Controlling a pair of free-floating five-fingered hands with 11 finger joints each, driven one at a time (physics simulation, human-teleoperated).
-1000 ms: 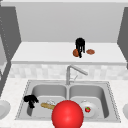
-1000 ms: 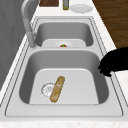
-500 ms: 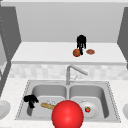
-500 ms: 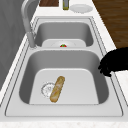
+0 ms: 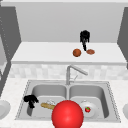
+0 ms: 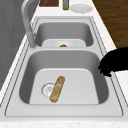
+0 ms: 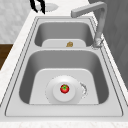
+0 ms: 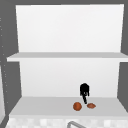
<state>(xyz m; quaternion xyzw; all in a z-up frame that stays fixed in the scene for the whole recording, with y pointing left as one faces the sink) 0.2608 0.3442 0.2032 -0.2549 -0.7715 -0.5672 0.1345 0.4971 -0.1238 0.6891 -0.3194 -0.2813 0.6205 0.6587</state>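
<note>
My right hand (image 5: 85, 38) hangs over the white shelf (image 5: 45, 53), open, with its fingers pointing down between a round orange fruit (image 5: 77, 52) and a flatter brown one (image 5: 90, 52). It holds nothing. The upper view shows the same right hand (image 8: 84, 90) above the orange fruit (image 8: 77, 106) and the brown one (image 8: 91, 105). My left hand (image 5: 30, 100) floats at the left basin's front left rim with relaxed, empty fingers; the left hand (image 6: 115, 63) is also in the left side view. A baguette (image 6: 57, 88) lies in that basin.
A white plate (image 7: 56, 98) with a tomato (image 7: 64, 88) sits in the right basin. The faucet (image 5: 72, 71) stands between the basins. A big red ball (image 5: 67, 114) is at the front. A bottle (image 6: 65, 3) and a plate (image 6: 80, 8) stand on the far counter.
My right hand has risen and shifted right over the shelf, and the orange fruit now lies apart from it. The left hand has not moved.
</note>
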